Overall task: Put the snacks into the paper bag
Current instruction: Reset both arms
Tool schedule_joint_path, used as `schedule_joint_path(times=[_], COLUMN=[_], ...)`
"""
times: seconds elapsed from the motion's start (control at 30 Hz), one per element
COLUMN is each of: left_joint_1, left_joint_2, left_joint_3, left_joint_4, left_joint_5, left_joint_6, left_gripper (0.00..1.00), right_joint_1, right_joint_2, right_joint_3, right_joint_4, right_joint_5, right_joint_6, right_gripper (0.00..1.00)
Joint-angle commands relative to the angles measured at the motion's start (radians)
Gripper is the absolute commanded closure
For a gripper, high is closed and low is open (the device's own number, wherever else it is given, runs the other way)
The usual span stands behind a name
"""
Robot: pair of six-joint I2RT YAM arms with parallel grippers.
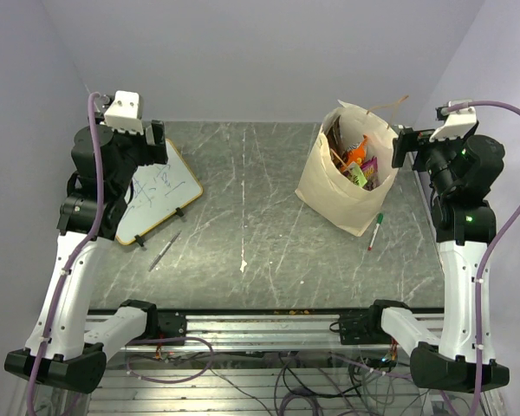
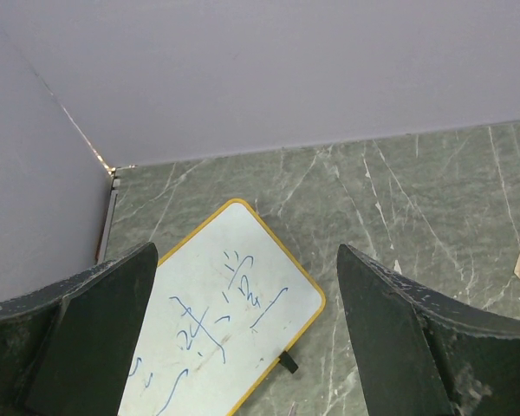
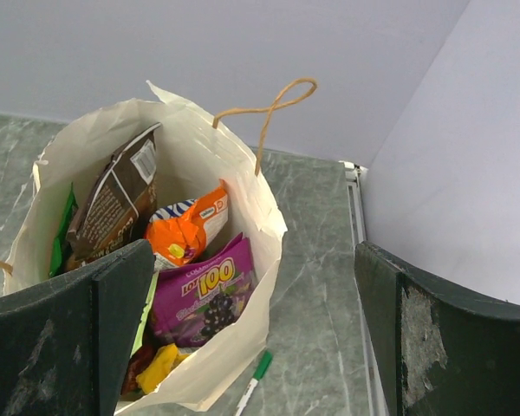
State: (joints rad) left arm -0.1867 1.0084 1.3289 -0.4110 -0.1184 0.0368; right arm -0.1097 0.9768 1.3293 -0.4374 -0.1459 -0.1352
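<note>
The tan paper bag [image 1: 336,185] stands open at the back right of the table, and shows in the right wrist view [image 3: 253,208]. Inside it lie a purple pouch [image 3: 204,290], an orange pouch [image 3: 184,232], a brown pouch [image 3: 113,201], a green packet [image 3: 62,234] and a small yellow packet [image 3: 159,366]. My right gripper [image 1: 400,147] is open and empty, raised just right of the bag's rim. My left gripper [image 1: 156,143] is open and empty, raised above the whiteboard at the far left.
A white whiteboard [image 1: 156,198] with a yellow edge and blue writing lies at the left, also in the left wrist view [image 2: 217,325]. A green-capped marker [image 1: 375,230] lies by the bag's front right. A thin pen [image 1: 165,251] lies below the board. Walls close both sides.
</note>
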Motion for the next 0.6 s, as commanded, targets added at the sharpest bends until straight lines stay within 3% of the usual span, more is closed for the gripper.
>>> schedule_joint_path(times=[0.0,0.57], left_joint_1=[0.009,0.011], left_joint_2=[-0.016,0.001], left_joint_3=[-0.014,-0.008], left_joint_4=[0.002,0.004], left_joint_5=[0.019,0.022], left_joint_6=[-0.009,-0.013], left_gripper=[0.05,0.05], right_joint_1=[-0.005,-0.005], right_joint_2=[-0.015,-0.004], right_joint_3=[0.001,-0.007], right_joint_4=[0.007,0.013], right_joint_5=[0.010,0.036], right_joint_6=[0.007,0.028], right_gripper=[0.00,0.00])
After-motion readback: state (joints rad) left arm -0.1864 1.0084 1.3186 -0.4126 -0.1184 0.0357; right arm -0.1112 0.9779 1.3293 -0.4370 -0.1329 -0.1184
